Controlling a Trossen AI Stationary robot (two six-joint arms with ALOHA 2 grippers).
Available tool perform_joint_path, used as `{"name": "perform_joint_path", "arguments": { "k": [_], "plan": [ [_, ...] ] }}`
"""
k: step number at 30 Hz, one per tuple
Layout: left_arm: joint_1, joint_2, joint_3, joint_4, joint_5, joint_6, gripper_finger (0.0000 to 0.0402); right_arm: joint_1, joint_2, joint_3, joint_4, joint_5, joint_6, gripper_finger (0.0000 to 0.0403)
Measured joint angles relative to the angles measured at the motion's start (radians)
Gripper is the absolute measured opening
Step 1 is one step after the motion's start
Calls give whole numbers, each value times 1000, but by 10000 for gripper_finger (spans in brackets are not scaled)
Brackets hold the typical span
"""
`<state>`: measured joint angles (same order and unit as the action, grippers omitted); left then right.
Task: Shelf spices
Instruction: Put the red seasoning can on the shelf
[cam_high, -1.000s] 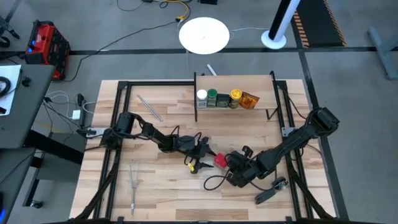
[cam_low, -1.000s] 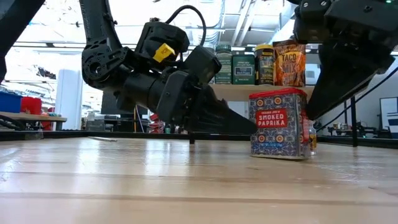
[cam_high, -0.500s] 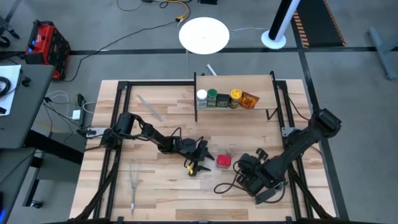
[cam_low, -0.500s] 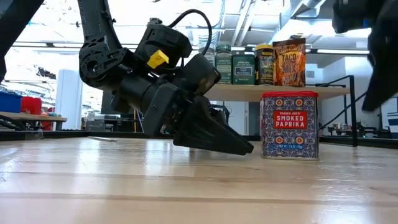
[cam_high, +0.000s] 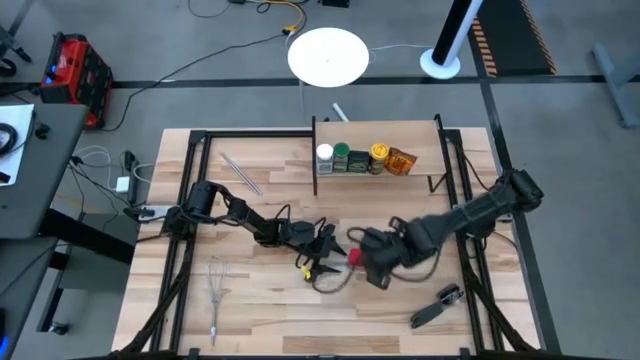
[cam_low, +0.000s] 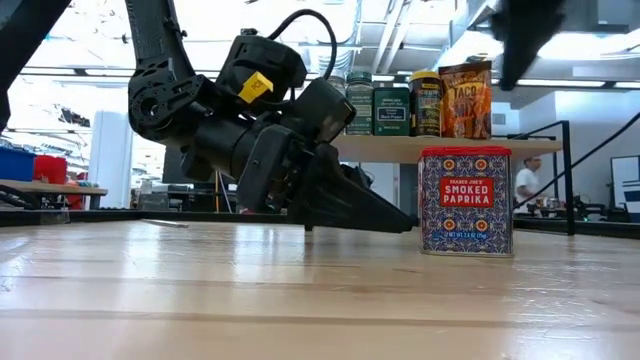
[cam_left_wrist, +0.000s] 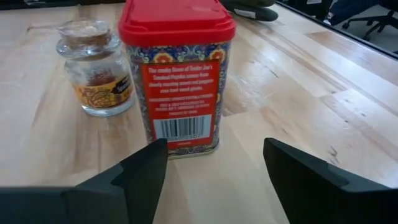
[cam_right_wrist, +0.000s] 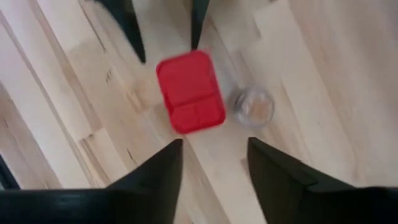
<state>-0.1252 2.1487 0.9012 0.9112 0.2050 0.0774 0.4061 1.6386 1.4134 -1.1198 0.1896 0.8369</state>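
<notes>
If judging by the left wrist view, place the red paprika tin (cam_left_wrist: 177, 74) straight ahead of the left end effector (cam_left_wrist: 214, 149), just beyond the fingertips and lined up with the gap between them. Fingers spread wide, holding nothing. Low on the surface (cam_high: 250, 300), aimed level at the tin's barcode side. Seen from table height as a dark wedge with its tip just beside the tin (cam_low: 466, 200), short of touching as far as can be told.

Hanging above the same tin, looking down on its red lid (cam_right_wrist: 189, 91): right end effector (cam_right_wrist: 214, 142), fingers parted, also empty. Tin a little forward of that gap rather than squarely between the fingers.

Both near; left probably the better placed for a side grasp, needing only a short push forward and a squeeze across the narrow faces. For the right, a drop from above.

Tin upright, long axis vertical, about mid-surface, well apart from the shelf (cam_high: 420, 140) at the far edge. Rectangular, patterned blue and red walls, flat red lid. Likely rigid and easy to pinch.

Worth minding: small cork-topped glass jar (cam_left_wrist: 96, 74) just beside the tin, close enough to be knocked.

Already on the shelf: a row of jars (cam_high: 350, 158) and an orange packet (cam_high: 400, 160).
</notes>
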Motion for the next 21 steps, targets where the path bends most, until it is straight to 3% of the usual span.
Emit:
{"name": "perform_joint_path", "arguments": {
  "k": [8, 12, 21],
  "plan": [
    [-13, 0, 0, 0, 0, -14, 257, -96, 7, 29, 44, -55, -237, 269],
    [-12, 0, 0, 0, -1, -33, 257, -84, 41, 29, 64, -57, -349, 276],
    [-12, 0, -1, 0, -2, -21, 257, -65, 140, 29, 67, -62, -348, 277]
  ]
}}
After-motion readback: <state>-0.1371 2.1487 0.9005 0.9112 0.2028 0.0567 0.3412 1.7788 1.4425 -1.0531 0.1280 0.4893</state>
